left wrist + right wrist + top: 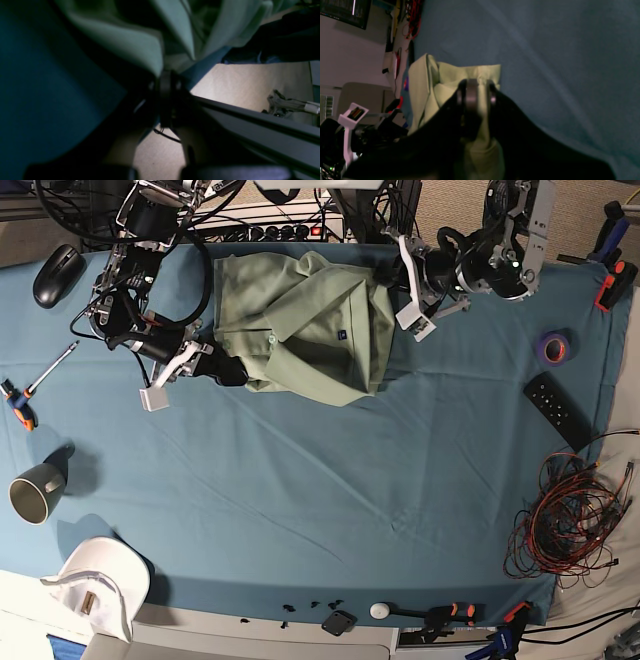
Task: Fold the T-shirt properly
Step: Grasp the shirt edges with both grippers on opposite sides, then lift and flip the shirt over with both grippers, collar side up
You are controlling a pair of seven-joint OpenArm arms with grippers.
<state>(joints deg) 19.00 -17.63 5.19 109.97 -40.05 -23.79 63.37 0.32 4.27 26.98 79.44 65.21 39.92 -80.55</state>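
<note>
The pale sage-green shirt [300,330] lies crumpled and partly folded over at the back of the blue table cloth [300,510], its collar and small buttons showing. My left gripper [386,279] reaches the shirt's right edge. In the left wrist view this gripper [167,76] is shut on a fold of the shirt [130,42]. My right gripper [230,370] is at the shirt's lower left corner. In the right wrist view it [475,87] is shut on a bunch of shirt [450,72] fabric, which passes between its jaws.
A mouse [58,262], a screwdriver [50,370], a mug [35,492] and a white cap [95,585] are on the left. A purple tape roll [556,347], a remote [560,410] and a tangle of cables [570,520] are on the right.
</note>
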